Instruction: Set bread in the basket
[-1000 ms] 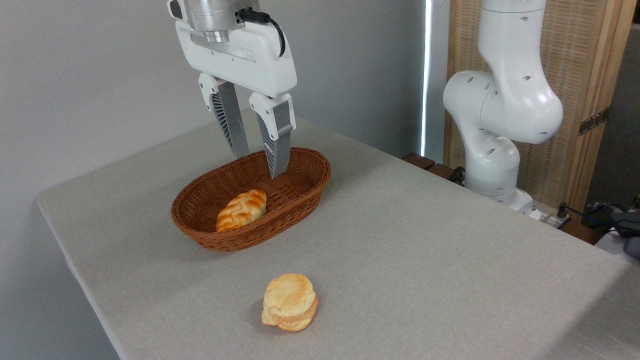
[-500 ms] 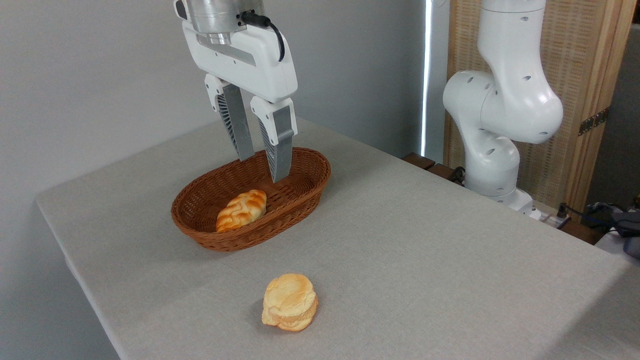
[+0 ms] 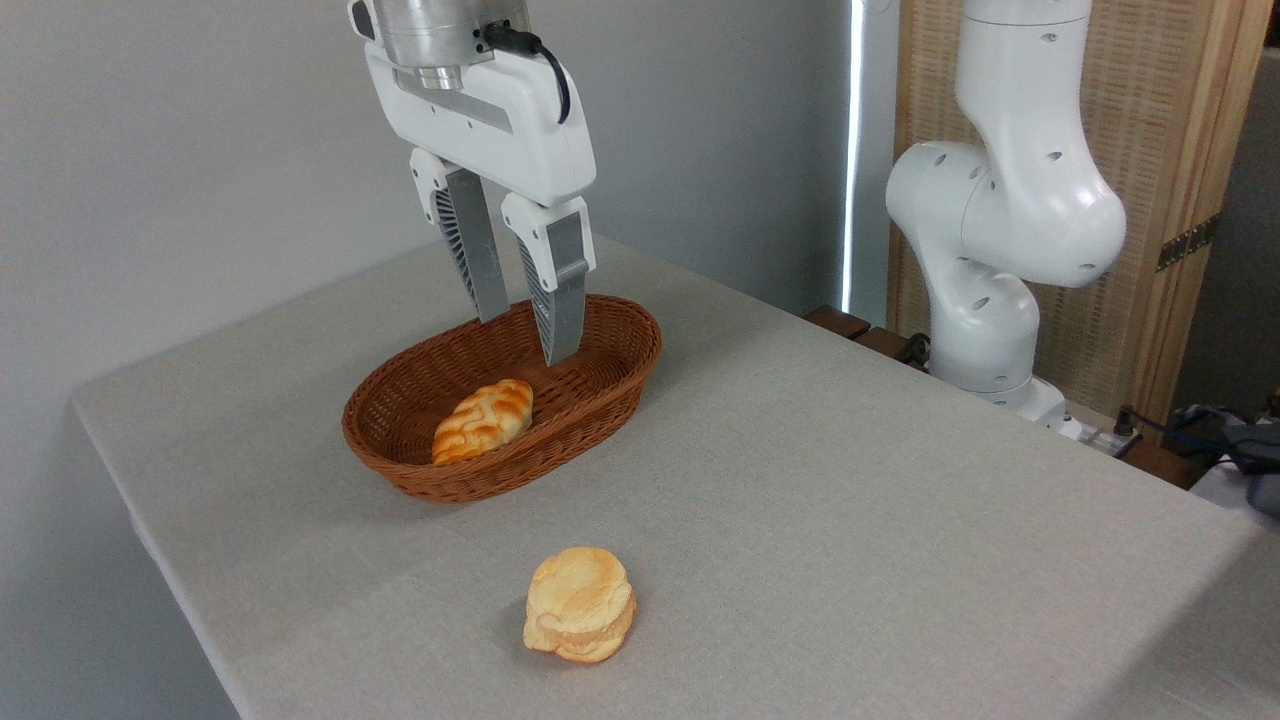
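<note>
The round, pale golden, layered bun (image 3: 580,605) is sitting near the counter's (image 3: 850,520) front edge, well apart from the reddish-brown woven wicker basket (image 3: 610,380), looking light, soft and crushable, best pinched gently across its sides, while the white claw (image 3: 527,335) is hanging fully open and empty over the basket's far end.

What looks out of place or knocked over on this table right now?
Nothing is spilled or damaged. The round bun sits alone on the table, outside the basket, which already holds the braided loaf. The open gripper hangs empty over the basket's far end.
</note>
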Action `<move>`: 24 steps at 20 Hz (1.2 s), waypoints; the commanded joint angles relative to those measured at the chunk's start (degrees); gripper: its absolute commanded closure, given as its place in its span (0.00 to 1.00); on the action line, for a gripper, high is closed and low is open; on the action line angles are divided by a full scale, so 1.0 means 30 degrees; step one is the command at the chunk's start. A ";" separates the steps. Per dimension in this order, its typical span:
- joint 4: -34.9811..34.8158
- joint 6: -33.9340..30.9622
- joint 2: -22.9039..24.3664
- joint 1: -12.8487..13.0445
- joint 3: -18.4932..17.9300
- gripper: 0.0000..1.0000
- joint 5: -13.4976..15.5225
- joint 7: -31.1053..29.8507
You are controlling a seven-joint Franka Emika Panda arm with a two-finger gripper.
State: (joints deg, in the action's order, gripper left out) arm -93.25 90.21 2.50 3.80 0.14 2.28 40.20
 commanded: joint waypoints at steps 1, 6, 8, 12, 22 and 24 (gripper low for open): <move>-0.0031 0.0018 0.0015 0.0023 -0.0193 0.00 -0.0026 0.0400; -0.0090 0.0077 0.0015 0.0023 -0.0281 0.00 -0.1168 0.0458; -0.0381 0.0659 0.0015 0.0023 -0.0630 0.00 -0.1169 0.0779; -0.2020 0.2562 0.0220 0.0023 -0.0779 0.00 -0.1198 0.0898; -0.6357 0.7458 0.0396 0.0141 -0.1102 0.00 -0.0144 0.0722; -0.6971 0.8275 0.0396 0.0141 -0.1102 0.00 -0.0114 0.0752</move>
State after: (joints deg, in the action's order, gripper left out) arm -110.72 111.49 2.14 3.73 -2.66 0.75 42.15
